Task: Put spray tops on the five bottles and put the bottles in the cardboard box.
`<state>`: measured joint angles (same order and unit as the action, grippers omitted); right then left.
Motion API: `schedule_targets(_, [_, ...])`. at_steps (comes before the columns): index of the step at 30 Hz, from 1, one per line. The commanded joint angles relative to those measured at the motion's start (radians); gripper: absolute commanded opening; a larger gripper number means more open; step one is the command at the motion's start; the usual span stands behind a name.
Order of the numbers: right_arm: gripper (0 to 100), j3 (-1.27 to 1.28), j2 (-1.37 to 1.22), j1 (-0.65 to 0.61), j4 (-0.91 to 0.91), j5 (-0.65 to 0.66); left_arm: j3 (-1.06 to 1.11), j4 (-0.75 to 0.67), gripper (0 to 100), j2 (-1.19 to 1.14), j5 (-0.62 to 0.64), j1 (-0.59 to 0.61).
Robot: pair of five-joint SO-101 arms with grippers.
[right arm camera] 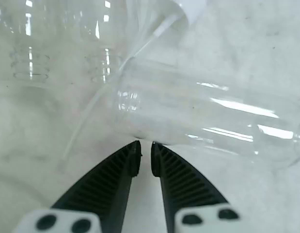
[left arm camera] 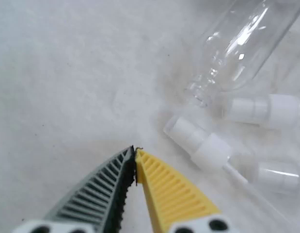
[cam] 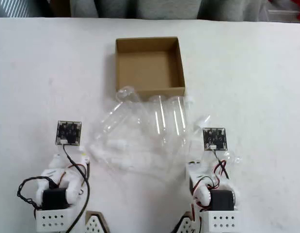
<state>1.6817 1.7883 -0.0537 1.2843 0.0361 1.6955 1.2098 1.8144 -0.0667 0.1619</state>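
Cardboard box [cam: 149, 73]: 1, mid-desk [cam: 43, 73], toward the far edge. Clear bottles [cam: 162, 116]: overlapping heap just on the near side of the box. At least 4 can be made out from above; exact count can't be told. Right wrist view: 3 bottles and 1 spray top. Left wrist view: 1 bottle, 3 white spray tops [left arm camera: 203, 145]. Arms [cam: 55, 194]: 2, at the desk's near edge. Grippers: 2, left gripper [left arm camera: 135, 151] and right gripper [right arm camera: 146, 149].
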Motion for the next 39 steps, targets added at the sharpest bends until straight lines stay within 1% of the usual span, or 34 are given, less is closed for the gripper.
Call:
schedule_targets(1, [2.1, 0.009, 0.012, -0.004, -0.016, 0.012, -0.002, 0.009, 2, 0.008, -0.003, -0.007])
schedule_targets(27, [2.2, 0.009, 0.012, -0.005, -0.016, 0.012, -0.002, 0.011, 2, 0.008, -0.002, -0.012])
schedule_targets(34, [2.1, 0.009, 0.012, -0.102, -0.016, 0.018, -0.005, 0.002, 2, 0.010, -0.002, -0.007])
schedule_targets(36, [2.1, 0.009, 0.012, -0.094, -0.016, 0.018, -0.006, -0.003, 2, 0.010, -0.002, -0.007])
schedule_targets(39, [2.4, 0.009, 0.013, -0.050, -0.016, 0.018, -0.012, -0.058, 2, 0.010, -0.002, -0.005])
